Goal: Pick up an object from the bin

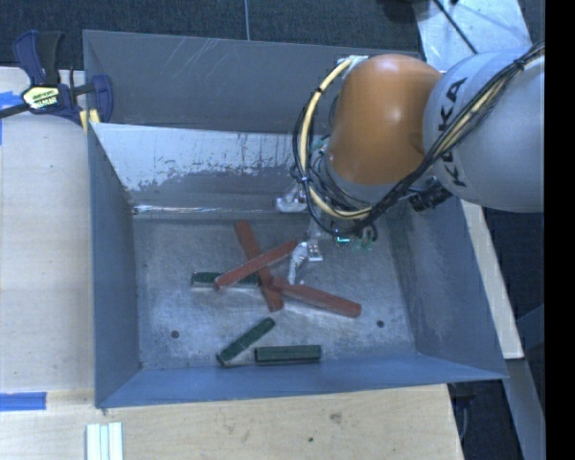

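Observation:
My gripper (303, 260) hangs below the orange wrist cover, its metal fingertips just above the middle of the bin floor. Right under it lies a small pile of crossed reddish-brown flat sticks: one (253, 264) slanting up to the right towards the fingertips, one (256, 262) running from the back down to the front, and one (316, 299) lying to the right. The fingertips sit at the upper end of the slanting stick, and nothing shows between them.
A dark green stick (206, 279) pokes out left of the pile. Two more dark green sticks (246, 341) (287, 354) lie near the bin's front wall. The arm and its cables cover the bin's back right.

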`<move>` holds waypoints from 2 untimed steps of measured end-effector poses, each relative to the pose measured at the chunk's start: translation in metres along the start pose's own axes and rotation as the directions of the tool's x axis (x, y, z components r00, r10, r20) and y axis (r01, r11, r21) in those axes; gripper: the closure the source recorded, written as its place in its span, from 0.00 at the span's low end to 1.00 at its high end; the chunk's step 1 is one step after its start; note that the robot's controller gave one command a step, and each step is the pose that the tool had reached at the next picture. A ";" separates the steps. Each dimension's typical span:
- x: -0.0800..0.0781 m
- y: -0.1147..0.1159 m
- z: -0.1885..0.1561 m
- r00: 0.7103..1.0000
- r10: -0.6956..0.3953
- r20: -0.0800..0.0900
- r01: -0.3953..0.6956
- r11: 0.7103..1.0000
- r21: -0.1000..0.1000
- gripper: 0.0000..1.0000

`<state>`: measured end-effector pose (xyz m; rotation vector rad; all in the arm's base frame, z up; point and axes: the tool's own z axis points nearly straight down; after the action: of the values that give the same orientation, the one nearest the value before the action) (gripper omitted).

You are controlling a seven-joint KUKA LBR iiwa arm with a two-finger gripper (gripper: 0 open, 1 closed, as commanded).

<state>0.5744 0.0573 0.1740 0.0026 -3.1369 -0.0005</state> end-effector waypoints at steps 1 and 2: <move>-0.002 0.000 -0.004 1.000 0.001 0.008 -0.001 1.000 0.000 0.00; -0.024 0.009 0.084 0.994 -0.101 0.047 0.101 0.995 0.007 1.00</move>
<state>0.5985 0.0662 0.0901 0.1638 -3.1799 0.0069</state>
